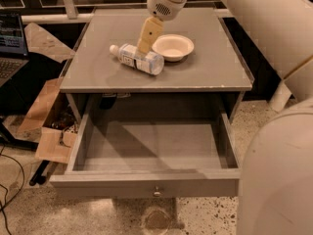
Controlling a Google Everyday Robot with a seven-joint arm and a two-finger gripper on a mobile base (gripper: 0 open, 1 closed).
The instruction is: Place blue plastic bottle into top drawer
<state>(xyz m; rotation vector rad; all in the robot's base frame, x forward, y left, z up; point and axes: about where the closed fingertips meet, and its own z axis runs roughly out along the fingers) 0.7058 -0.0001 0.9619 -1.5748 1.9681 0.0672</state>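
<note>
Camera view: the claw (145,44) is still well above the blue plastic bottle (137,58); I cannot tell whether it is open or closed. The bottle lies on its side left of the bench (210,72) centre, just beside a white bowl (172,47). The top drawer (146,182) stands pulled out below the front edge.

Hand (143,49) over bottle (131,58), bowl (173,47) just R; drawer (146,187) below, in front.

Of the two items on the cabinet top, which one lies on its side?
The blue plastic bottle, lying flat on its side; the white bowl beside it sits upright. The gripper is still well above the bottle.
</note>
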